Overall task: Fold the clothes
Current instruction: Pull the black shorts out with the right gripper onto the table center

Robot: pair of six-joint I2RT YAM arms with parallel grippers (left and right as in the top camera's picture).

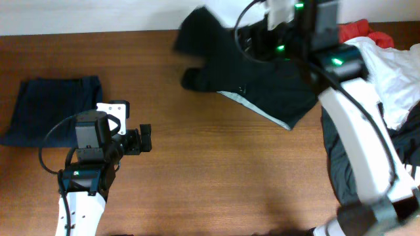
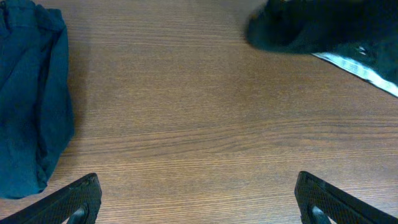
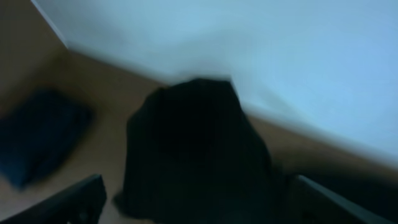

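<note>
The right gripper (image 3: 198, 186), fingers wide apart, faces a crumpled black garment (image 1: 262, 85) with a pale inner hem, blurred in the wrist view. The left gripper (image 2: 198, 186) is equally wide and holds nothing. The black garment lies well right of the folded navy garment (image 1: 56, 105).

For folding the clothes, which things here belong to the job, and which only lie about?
Job:
black garment
heap of white, red and dark clothes at right
folded navy garment, seemingly done

Lying about:
none seen; only the wooden table and the wall behind
</note>
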